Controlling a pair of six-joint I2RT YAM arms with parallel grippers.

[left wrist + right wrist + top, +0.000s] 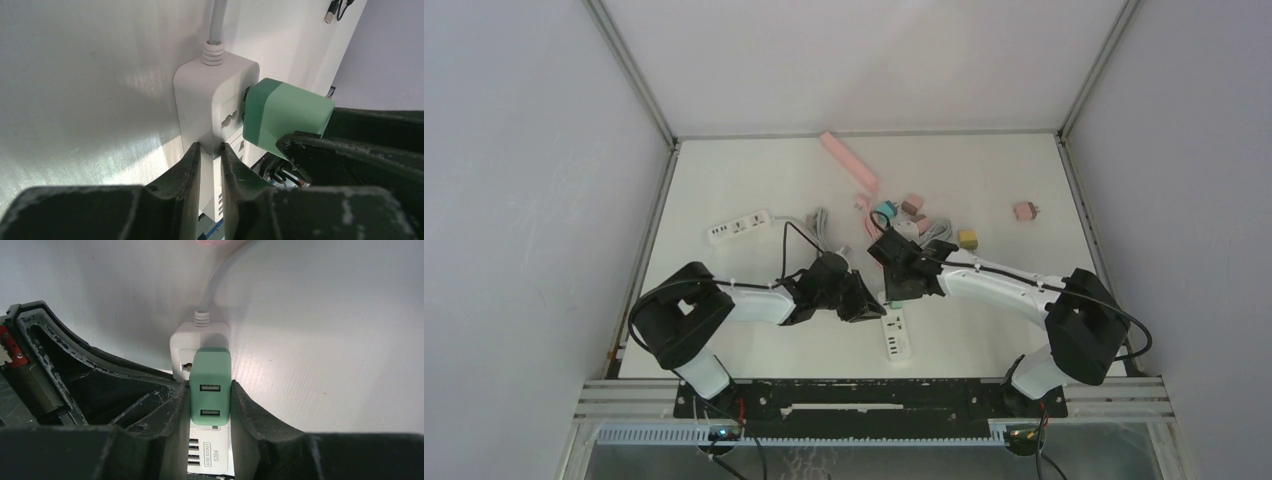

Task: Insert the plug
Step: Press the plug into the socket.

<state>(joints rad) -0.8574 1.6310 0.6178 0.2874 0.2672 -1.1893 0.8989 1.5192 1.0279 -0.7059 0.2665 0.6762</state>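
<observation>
A white power strip [895,335] lies at the table's near middle. It also shows in the left wrist view [216,95] and in the right wrist view [214,454]. My left gripper [210,150] is shut with its fingertips against the strip's side edge, not gripping it. My right gripper [210,396] is shut on a green USB charger plug [210,385], which sits against a socket at the strip's cable end. In the left wrist view the green plug [285,117] meets the strip's face; its prongs are hidden. In the top view both grippers [864,300] meet over the strip.
A second white power strip [738,228] lies at the left. A pink strip [849,160], grey cable coil [819,225] and several small coloured plugs [914,215] lie behind the arms. A pink plug [1025,211] sits at the right.
</observation>
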